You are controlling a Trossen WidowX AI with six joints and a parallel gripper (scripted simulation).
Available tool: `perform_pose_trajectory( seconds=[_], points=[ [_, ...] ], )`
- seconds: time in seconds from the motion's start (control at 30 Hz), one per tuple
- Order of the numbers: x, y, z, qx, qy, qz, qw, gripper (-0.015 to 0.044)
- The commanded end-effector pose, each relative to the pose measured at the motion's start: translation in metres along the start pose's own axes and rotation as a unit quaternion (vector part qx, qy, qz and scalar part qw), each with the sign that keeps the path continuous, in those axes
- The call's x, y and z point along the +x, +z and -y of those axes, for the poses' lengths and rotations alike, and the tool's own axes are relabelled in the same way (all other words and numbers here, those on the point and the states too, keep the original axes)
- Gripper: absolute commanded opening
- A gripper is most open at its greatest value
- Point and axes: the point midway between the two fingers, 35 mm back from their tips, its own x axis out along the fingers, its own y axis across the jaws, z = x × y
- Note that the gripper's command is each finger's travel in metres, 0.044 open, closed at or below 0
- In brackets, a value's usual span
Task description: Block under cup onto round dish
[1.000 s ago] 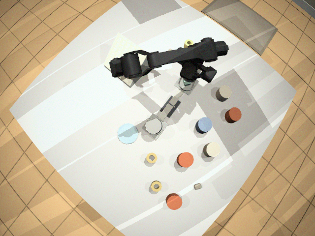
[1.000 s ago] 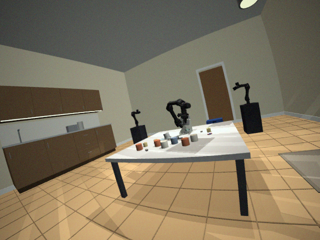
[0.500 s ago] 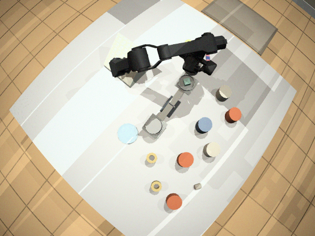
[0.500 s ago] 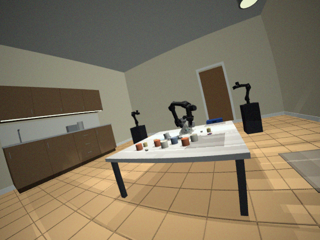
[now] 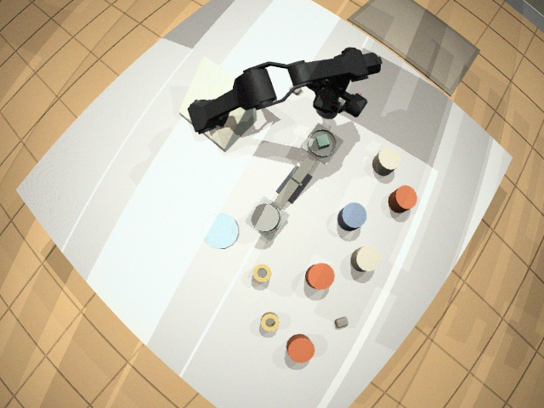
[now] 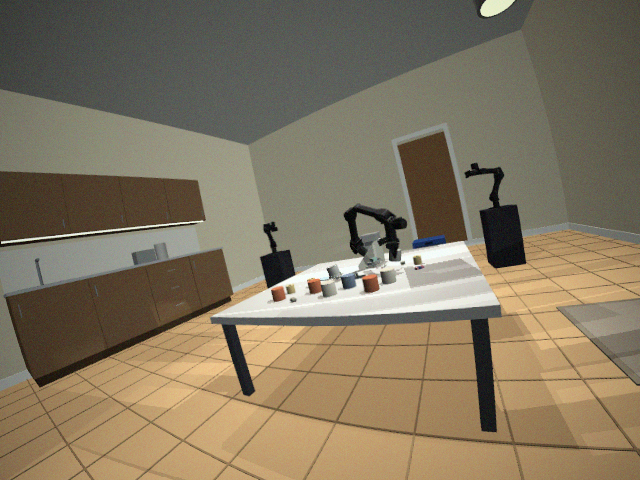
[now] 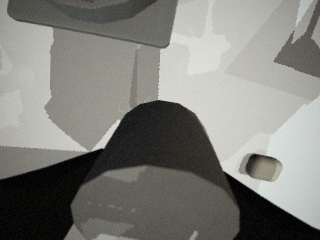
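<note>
Holding the lifted cup (image 7: 160, 185) clenched in the pincer (image 5: 334, 103), the arm hangs just beyond the far end of the balance (image 5: 295, 183), on the side away from the round dish (image 5: 222, 230). The wrist view shows the cup filling the lower frame, carried off the balance pad.

The block (image 5: 322, 140), small and green, sits uncovered on the balance's far pad, inside a ring mark. The other cup (image 5: 266, 218) stands on the near pad, just beside the dish.

The main danger, as I judge it, lies at that near end. The dish sits almost touching the untouched cup, so any delivery of the block passes close by it; a brush from the arm or the pincer would shift it and end the attempt. Taking the block off the far pad may also tip the balance, and a jolt could disturb the near cup.

The held cup must be set down well away from the dish, on free table clear of the colored cylinders (image 5: 352, 216), before the block can be gripped.
</note>
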Motion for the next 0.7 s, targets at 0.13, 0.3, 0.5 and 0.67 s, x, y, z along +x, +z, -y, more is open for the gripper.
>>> perform_pose_trajectory(
  seconds=[0.13, 0.3, 0.5, 0.67],
  points=[
    [0.029, -0.002, 0.0, 0.006, 0.002, -0.004, 1.0, 0.0],
    [0.037, -0.002, 0.0, 0.006, 0.002, -0.004, 1.0, 0.0],
    [0.043, -0.002, 0.0, 0.006, 0.002, -0.004, 1.0, 0.0],
    [0.051, -0.002, 0.0, 0.006, 0.003, -0.004, 1.0, 0.0]
  ],
)
